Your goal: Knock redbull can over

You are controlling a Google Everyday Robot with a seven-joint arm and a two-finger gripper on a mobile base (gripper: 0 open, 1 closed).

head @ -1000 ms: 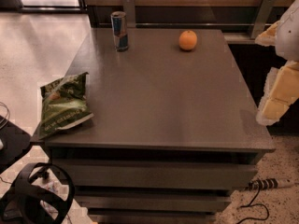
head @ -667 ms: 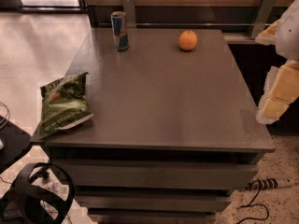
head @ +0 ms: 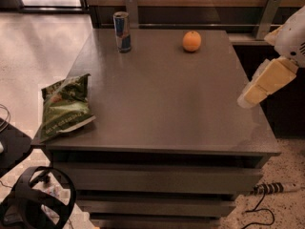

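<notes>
Only the gripper has moved: gripper (head: 263, 83) hangs off the table (head: 167, 109) at right, open or closed I cannot tell, well apart from the upright can (head: 122, 31); best strike it high, sideways, missing the orange (head: 191, 41)

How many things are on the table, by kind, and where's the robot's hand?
Drink cans: 1, the redbull can, upright at the far left.
Fruit: 1, the orange.
Snack bags: 1, the green chip bag.
Total: 3 on the table.
The hand hovers by the table's right edge, far from the can.
</notes>
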